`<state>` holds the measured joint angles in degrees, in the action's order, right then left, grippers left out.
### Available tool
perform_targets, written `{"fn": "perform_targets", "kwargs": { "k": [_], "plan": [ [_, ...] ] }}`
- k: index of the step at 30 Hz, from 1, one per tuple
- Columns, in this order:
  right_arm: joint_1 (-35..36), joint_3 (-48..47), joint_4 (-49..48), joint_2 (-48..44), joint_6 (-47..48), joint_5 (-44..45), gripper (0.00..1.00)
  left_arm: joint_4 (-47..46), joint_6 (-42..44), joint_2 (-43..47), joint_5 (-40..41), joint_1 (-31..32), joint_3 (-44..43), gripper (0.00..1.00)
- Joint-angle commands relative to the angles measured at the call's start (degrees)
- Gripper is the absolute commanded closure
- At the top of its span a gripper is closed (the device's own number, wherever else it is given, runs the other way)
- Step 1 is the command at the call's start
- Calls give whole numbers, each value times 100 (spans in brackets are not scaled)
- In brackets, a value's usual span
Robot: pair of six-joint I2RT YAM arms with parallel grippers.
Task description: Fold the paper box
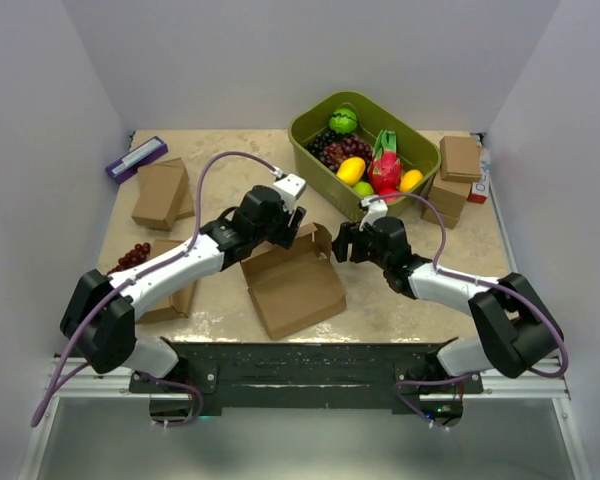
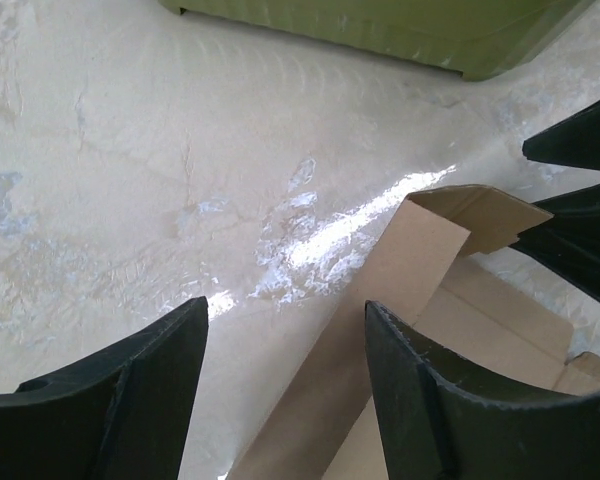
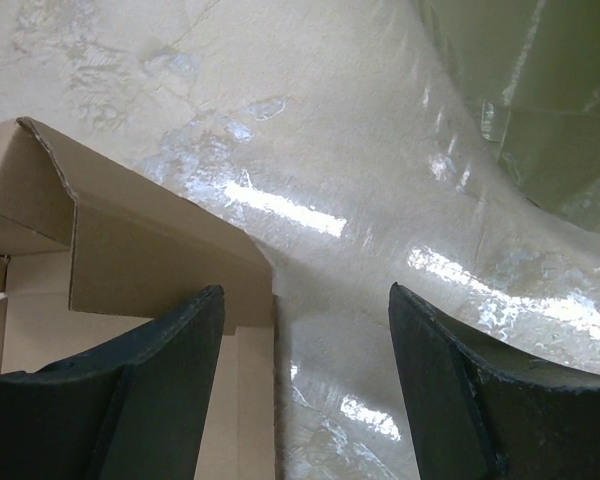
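The paper box [image 1: 295,285] is lying near the middle of the table [image 1: 410,300], half formed. Its base is resting flat and its far wall [image 2: 380,290] is standing up. Both arms are reaching in over that far edge.

The left tool [image 1: 298,232] is hovering with its jaws wide and is holding nothing. In its wrist view the upright wall is running between the two fingers, closer to the right one, without being pinched. The right tool [image 1: 338,243] is likewise gaping wide and empty just beside the box's far right corner. One finger is overlapping the cardboard and the other is hanging over bare table.

The risk is sitting in the closing move. The cardboard is looking thin, so a pinch landing off the crease would probably be buckling the wall rather than folding it. Nothing is pinning the base, and the table is looking glossy, so a sideways push could be sliding the whole box toward the green tub [image 1: 315,165] at the far side. The two tools are also working very near each other, with the right tool's fingers showing in the left wrist view, so a careless sweep could be knocking them together.
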<state>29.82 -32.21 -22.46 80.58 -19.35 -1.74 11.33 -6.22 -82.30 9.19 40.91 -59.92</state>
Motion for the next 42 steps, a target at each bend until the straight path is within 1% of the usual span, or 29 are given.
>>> {"fn": "perform_targets", "kwargs": {
  "k": [1,9,14,21,29,32,37,38,42],
  "plan": [
    [-3,56,-496,-51,169,-361,31,-202,77,-110,-233,-4,129,34],
    [-12,144,-655,-33,380,-1021,36,-263,7,-154,-251,-4,332,37],
    [-12,311,-883,-16,371,-1320,36,-263,7,-181,-260,-4,350,38],
    [-3,206,-1453,441,397,-1733,36,-438,164,-41,-435,-4,481,40],
    [-12,110,-1902,740,467,-1733,37,-492,542,-49,-778,-4,560,44],
    [-12,4,-1990,872,573,-1725,40,-509,595,-93,-875,-4,569,44],
    [-12,-250,-2166,1109,713,-1786,41,-527,595,-119,-884,-4,587,45],
    [-12,-286,-2201,1188,749,-1786,43,-527,752,-128,-893,-4,578,46],
    [-3,-409,-2350,1372,880,-1795,44,-527,789,-163,-884,-4,578,46]
  ]
}}
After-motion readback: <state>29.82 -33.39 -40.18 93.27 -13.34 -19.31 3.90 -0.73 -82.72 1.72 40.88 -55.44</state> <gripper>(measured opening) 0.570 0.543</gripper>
